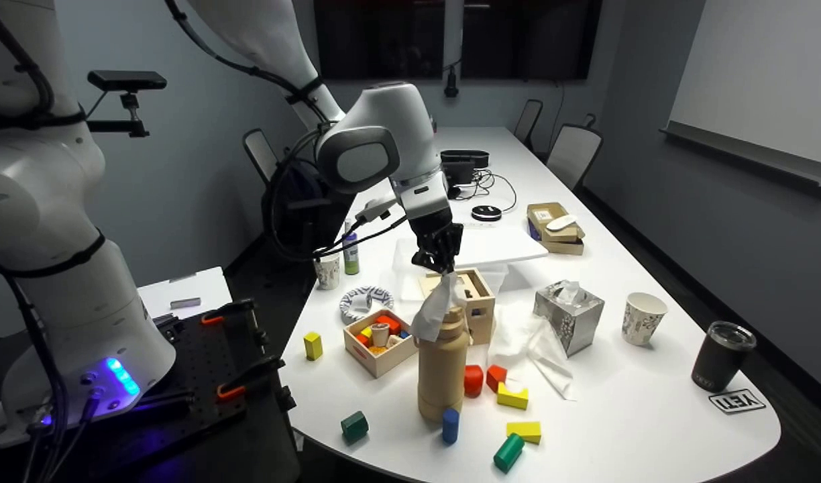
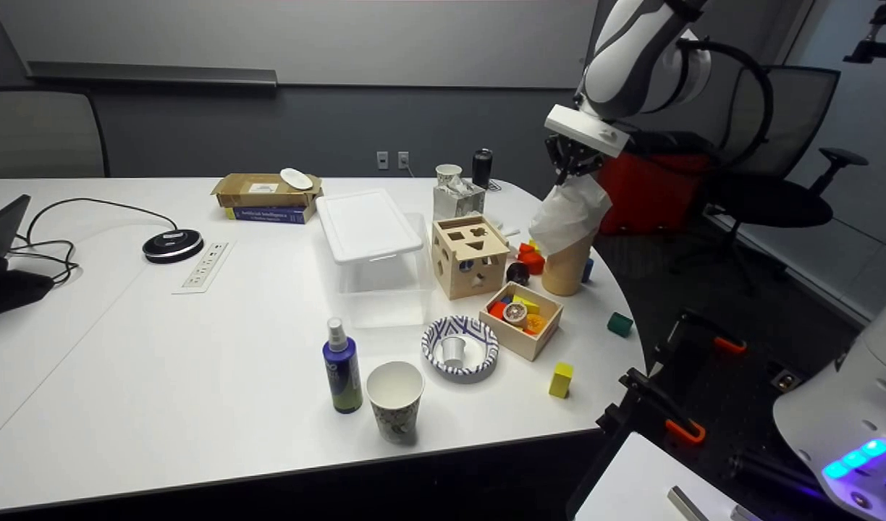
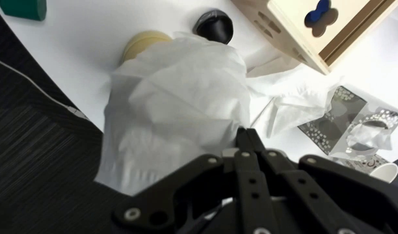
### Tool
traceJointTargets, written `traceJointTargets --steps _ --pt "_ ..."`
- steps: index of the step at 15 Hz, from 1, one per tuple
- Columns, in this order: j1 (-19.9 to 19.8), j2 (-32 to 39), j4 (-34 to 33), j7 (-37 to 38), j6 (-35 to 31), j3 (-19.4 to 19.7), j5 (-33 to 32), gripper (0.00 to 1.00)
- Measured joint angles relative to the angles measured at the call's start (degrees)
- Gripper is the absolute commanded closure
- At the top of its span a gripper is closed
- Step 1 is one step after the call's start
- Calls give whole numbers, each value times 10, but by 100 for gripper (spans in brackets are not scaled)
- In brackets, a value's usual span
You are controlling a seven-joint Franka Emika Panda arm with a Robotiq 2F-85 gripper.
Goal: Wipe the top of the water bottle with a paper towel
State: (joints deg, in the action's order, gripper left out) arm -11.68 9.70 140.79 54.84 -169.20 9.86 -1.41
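Standing upright, the tan water bottle is near the rounded end of the bench, the white tissue hanging over part of its narrow top; whether it presses there, I cannot tell. I expect a stiff, smooth shell, its weight unknown; if light, it may tip under a sideways push. Were I to steady it, I would take the straight body below that top. My fingers are drawn together, pinching a small part of the tissue at their tips. It looks thin, limp and easily torn, so a bunched hold nearer its middle should rub better, with gentle strokes. Just beside the bottle's base stands a blue cylinder block, easily knocked; beyond come the wooden shape sorter and, farther off, the silver tissue box.
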Motion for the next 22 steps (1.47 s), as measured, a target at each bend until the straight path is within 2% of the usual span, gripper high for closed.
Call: traceJointTargets --steps 2,5,9,13,18,22 --pt "4 -2 -1 -46 12 -8 56 100" --pt "9 -6 -4 -62 38 8 67 100" --pt "25 -6 -9 -29 98 72 -9 100" --pt "26 -7 -18 6 153 95 -59 100" --pt "33 -8 -27 48 148 94 -83 100" --pt "37 -8 -34 125 102 103 -175 100"
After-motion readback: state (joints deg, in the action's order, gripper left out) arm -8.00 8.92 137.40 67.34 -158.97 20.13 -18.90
